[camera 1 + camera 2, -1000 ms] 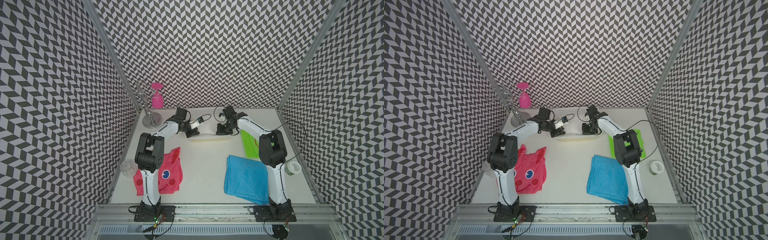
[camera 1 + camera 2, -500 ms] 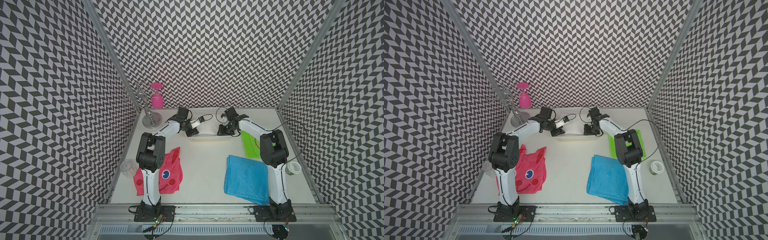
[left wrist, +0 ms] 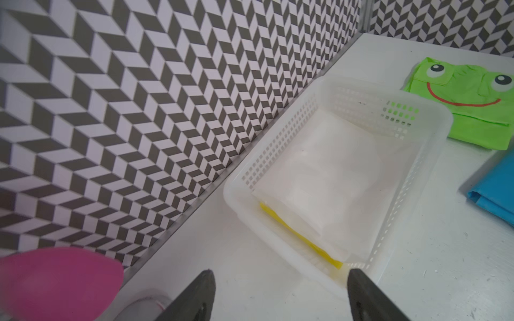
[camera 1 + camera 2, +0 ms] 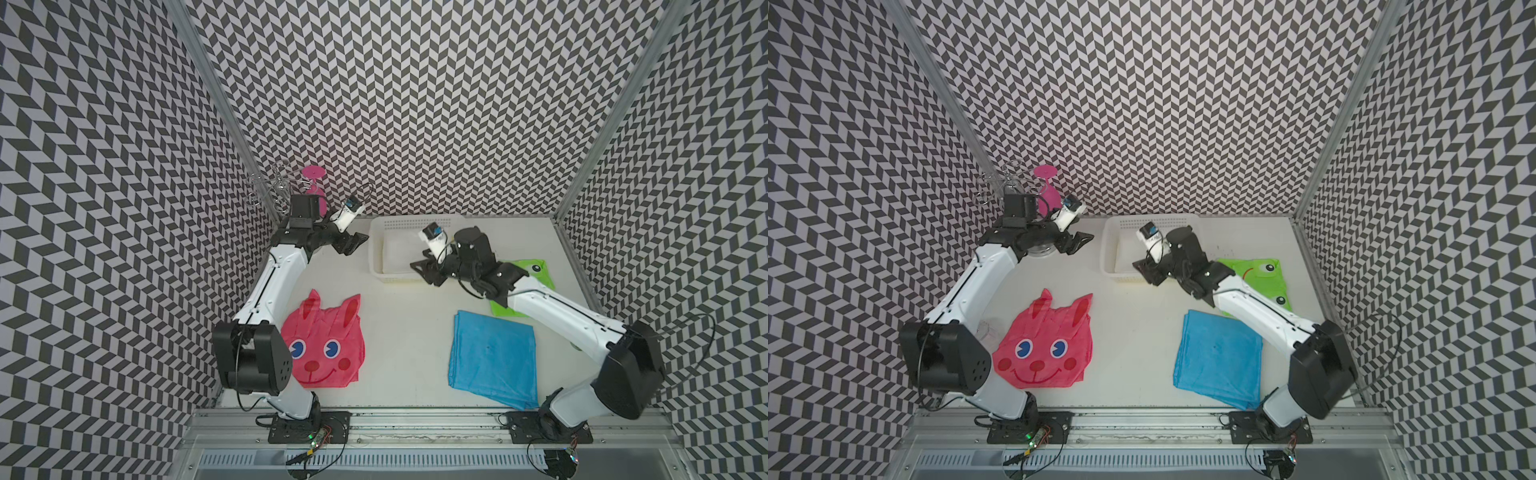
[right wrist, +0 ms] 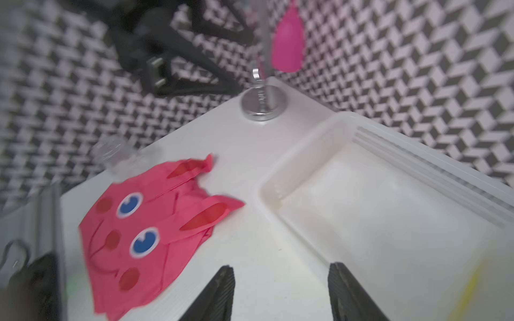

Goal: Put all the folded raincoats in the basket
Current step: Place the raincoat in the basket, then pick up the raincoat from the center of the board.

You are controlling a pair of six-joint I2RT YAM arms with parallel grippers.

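The white perforated basket [image 4: 376, 249] [image 4: 1108, 253] stands at the back middle of the table. A white folded raincoat [image 3: 319, 178] lies flat inside it, with a yellow edge [image 3: 300, 236] showing beneath. My left gripper [image 4: 353, 243] [image 3: 281, 273] hangs open just left of the basket, holding nothing. High above the middle of the basket's front edge my right gripper [image 4: 426, 272] [image 5: 281, 266] is also open and empty, one finger over the rim [image 5: 267, 191].
Other folded raincoats lie on the table: a pink rabbit one [image 4: 324, 345] front left, a blue one [image 4: 492, 357] front right, a green frog one [image 4: 528, 266] right of the basket. A pink glass [image 4: 312, 187] hangs on a wire rack [image 4: 270, 193] in the back left corner.
Both grippers have opened and drawn back from the ends of the basket, the left one to the left, the right one toward the front.
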